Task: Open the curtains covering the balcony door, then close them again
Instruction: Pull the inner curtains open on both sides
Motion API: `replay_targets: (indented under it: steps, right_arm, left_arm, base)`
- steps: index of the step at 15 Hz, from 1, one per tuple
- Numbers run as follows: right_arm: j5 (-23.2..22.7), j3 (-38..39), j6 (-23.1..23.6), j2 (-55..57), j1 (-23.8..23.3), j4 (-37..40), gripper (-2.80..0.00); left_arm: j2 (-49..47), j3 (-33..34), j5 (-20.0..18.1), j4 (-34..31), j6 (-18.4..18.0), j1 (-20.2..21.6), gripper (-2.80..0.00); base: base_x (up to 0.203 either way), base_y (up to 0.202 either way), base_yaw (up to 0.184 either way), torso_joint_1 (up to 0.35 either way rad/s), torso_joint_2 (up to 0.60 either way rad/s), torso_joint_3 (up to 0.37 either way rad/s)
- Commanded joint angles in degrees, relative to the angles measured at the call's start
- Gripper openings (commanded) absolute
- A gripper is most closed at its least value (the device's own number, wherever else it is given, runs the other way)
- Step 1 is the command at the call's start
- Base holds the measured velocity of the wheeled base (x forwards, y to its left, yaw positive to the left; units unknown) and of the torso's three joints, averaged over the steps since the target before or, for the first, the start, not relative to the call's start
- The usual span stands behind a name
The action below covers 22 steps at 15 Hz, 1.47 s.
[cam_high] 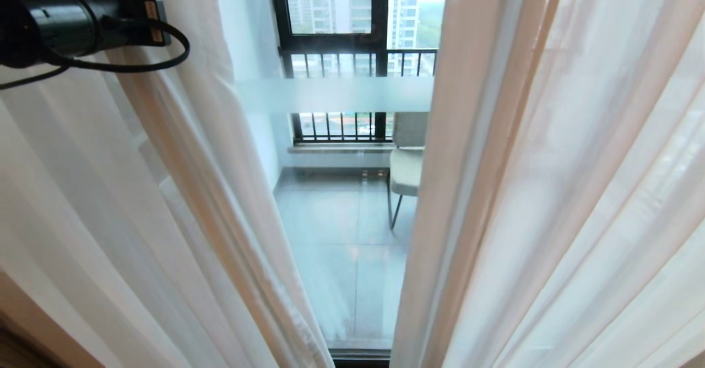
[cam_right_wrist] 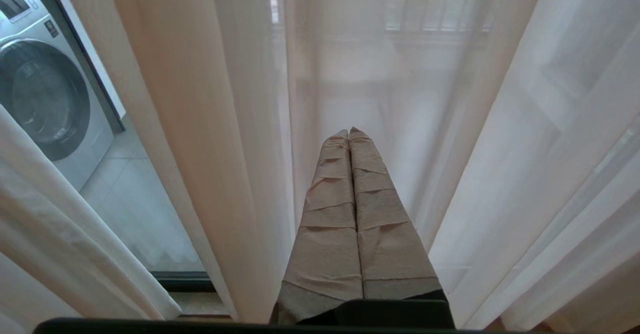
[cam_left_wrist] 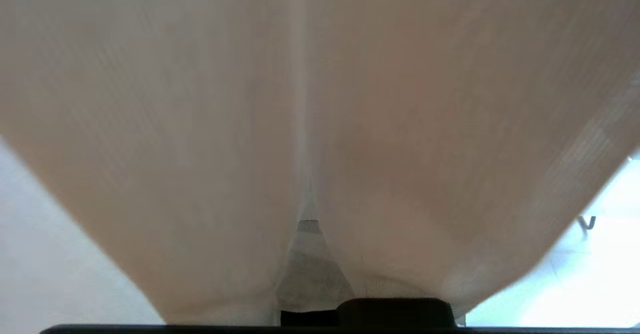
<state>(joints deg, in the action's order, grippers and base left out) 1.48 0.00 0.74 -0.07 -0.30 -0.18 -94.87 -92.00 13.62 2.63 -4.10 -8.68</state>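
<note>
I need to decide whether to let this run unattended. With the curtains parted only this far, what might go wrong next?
1. The left gripper is shut on the curtains, and cloth fills its wrist view, so a hard pull might strain the fabric.
2. The arm's cable loops against the folds and may snag.
3. The right gripper sits among sheers, jaws shut, and might catch them.

Head view: directed forward and down, close before the parted curtains (cam_high: 551,191); the balcony door (cam_high: 341,95) glass is seen through the gap.
Left wrist view: pressed against curtain cloth (cam_left_wrist: 320,124), by which the frame is almost filled.
Right wrist view: aimed along the right tool (cam_right_wrist: 350,133) into the sheers, very near.
Shared: the sheers and the gap of glass are covered by head and right wrist views.
</note>
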Motion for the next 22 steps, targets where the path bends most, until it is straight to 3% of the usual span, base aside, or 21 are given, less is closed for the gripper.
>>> replay_targets:
  steps: [1,22]
  right_arm:
    - [0.02,0.0,0.05,0.07,0.04,0.01,-2.8]
    - [0.02,0.0,0.05,0.07,-0.05,0.01,-2.8]
  left_arm:
    - [0.03,-0.02,0.09,0.0,-0.03,-0.02,-2.8]
    - [0.04,0.46,0.09,0.0,-0.03,0.04,-2.8]
  base:
    - [0.0,0.188,-0.002,-0.003,0.0,0.002]
    - [0.0,0.191,0.001,0.002,0.0,0.003]
